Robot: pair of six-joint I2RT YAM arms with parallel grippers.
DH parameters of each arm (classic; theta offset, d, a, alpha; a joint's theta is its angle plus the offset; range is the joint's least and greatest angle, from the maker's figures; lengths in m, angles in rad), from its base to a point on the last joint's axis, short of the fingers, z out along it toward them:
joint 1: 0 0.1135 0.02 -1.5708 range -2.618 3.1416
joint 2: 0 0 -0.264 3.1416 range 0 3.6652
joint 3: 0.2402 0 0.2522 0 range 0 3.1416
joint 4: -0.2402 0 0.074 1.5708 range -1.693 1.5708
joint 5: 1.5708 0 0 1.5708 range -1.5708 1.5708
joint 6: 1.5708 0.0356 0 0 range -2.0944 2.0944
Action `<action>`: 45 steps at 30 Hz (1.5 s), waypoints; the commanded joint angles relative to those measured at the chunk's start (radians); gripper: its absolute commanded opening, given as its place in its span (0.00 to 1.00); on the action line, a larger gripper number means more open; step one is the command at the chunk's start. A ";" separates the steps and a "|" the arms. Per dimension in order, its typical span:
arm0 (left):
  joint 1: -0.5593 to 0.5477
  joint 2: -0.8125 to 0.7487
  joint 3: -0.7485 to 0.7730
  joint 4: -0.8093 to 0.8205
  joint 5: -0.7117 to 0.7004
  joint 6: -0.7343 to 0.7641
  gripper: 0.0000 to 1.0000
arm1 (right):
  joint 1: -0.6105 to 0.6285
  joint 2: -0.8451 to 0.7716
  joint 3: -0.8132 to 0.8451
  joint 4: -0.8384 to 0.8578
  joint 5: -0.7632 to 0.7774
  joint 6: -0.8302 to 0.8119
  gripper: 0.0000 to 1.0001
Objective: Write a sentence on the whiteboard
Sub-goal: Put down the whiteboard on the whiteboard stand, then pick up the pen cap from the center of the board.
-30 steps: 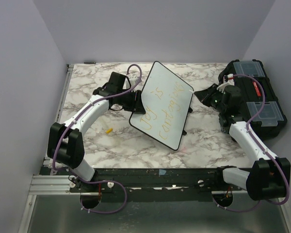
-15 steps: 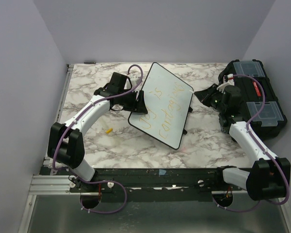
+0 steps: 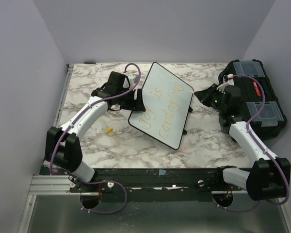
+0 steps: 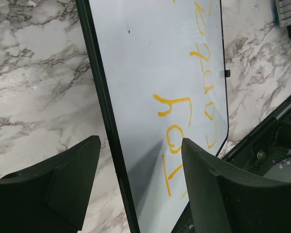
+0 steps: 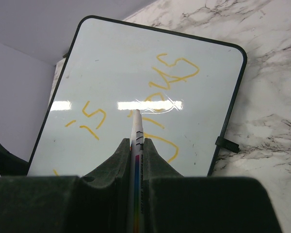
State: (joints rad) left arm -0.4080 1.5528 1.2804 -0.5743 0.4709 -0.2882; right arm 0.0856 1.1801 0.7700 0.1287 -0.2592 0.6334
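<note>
Standing at the middle of a marble-patterned table point(image 3: 208, 145), the whiteboard point(image 3: 162, 104) sits tilted and turned diagonally. The sentence point(image 3: 160, 109) "Joy is contagious" runs across it in two yellow-orange lines. A black toolbox point(image 3: 259, 99) with clear lids lies at the far right. The left gripper point(image 4: 138, 145) is spread wide, one finger on each side of the board's black left rim, gripping nothing. The right gripper point(image 5: 135, 143), just beside the board's right corner, is closed tight on a thin white marker point(image 5: 136, 126) that points at the writing. A small yellow piece point(image 3: 108, 130) lies on the table, left of the board.
</note>
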 commanded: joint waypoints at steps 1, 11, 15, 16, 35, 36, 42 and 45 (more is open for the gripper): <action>0.021 -0.109 0.023 -0.019 -0.099 -0.008 0.70 | 0.004 -0.007 0.009 -0.013 -0.017 -0.031 0.01; 0.148 -0.286 -0.050 -0.099 -0.219 -0.011 0.69 | 0.003 -0.002 0.020 -0.023 -0.012 -0.042 0.01; 0.237 -0.353 -0.191 -0.064 -0.303 -0.089 0.67 | 0.003 0.004 0.017 -0.012 -0.022 -0.043 0.01; 0.251 -0.365 -0.237 -0.050 -0.322 -0.118 0.67 | 0.003 0.008 0.017 -0.010 -0.027 -0.041 0.01; 0.337 -0.176 -0.484 0.132 -0.421 -0.338 0.57 | 0.003 0.001 -0.030 0.013 -0.077 -0.028 0.01; 0.336 -0.162 -0.484 0.137 -0.417 -0.342 0.57 | 0.003 0.001 -0.032 0.015 -0.077 -0.028 0.01; 0.336 -0.104 -0.490 0.160 -0.362 -0.365 0.55 | 0.003 0.000 -0.037 0.014 -0.075 -0.029 0.01; 0.331 -0.094 -0.492 0.162 -0.354 -0.379 0.54 | 0.003 0.004 -0.038 0.015 -0.076 -0.030 0.01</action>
State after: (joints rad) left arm -0.0776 1.4414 0.7845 -0.4416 0.0818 -0.6365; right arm 0.0856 1.1912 0.7429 0.1261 -0.3119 0.6090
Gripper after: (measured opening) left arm 0.548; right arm 0.125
